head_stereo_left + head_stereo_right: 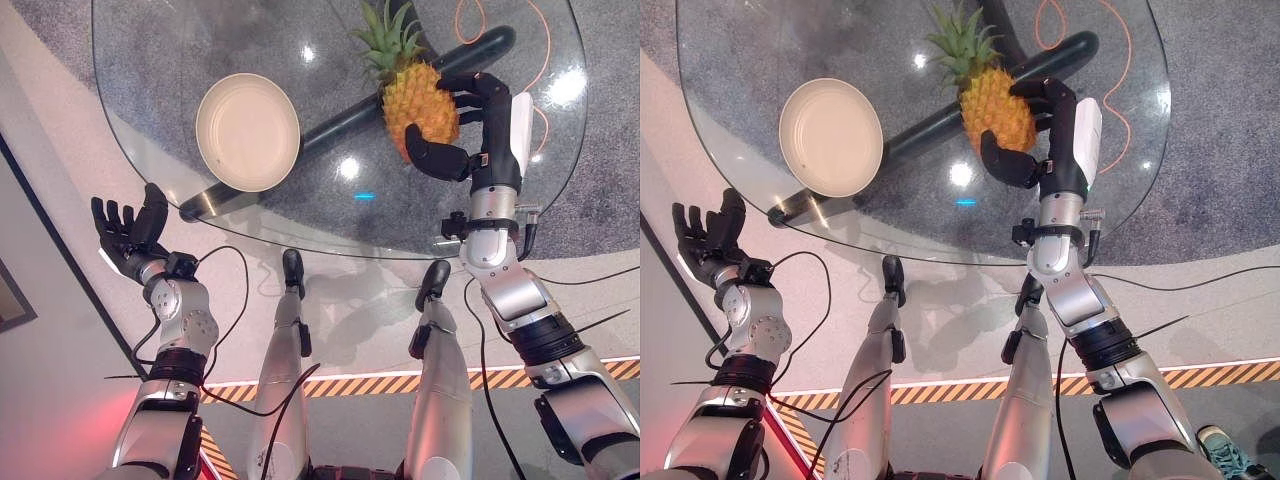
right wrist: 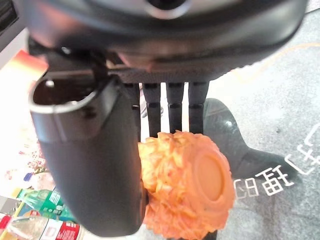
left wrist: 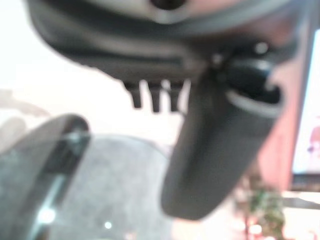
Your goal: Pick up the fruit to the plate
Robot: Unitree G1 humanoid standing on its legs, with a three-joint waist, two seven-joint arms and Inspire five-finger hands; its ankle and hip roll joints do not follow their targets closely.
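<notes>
Round and made of glass, the counter [image 1: 180,150] lets us see through to grey carpet and a dark crossed base underneath. On it we count one pineapple [image 1: 420,105], one cream plate [image 1: 247,131], and no other fruit or dish. Our right hand [image 1: 478,125] is wrapped round the pineapple: the fingers curl over its far side and the thumb presses the near side, a grip the right wrist view confirms, where the orange body [image 2: 187,192] sits between the thumb and the row of fingers with its flat base towards the camera. The fruit's long axis runs from that base, nearest us, up to the green crown [image 1: 388,45], which points away and slightly towards the plate. Whether the pineapple is resting on the glass or just lifted we cannot tell. The relation that matters for the coming move is simple: the plate lies well apart from the fruit, towards our left and a little nearer the counter's edge, with bare glass between them, so we judge the carry must sweep leftward across the counter. Our left hand [image 1: 128,232] hangs off the counter's near-left edge, palm up, fingers spread and holding nothing; it is nearer the plate, but the right hand has the fruit.
</notes>
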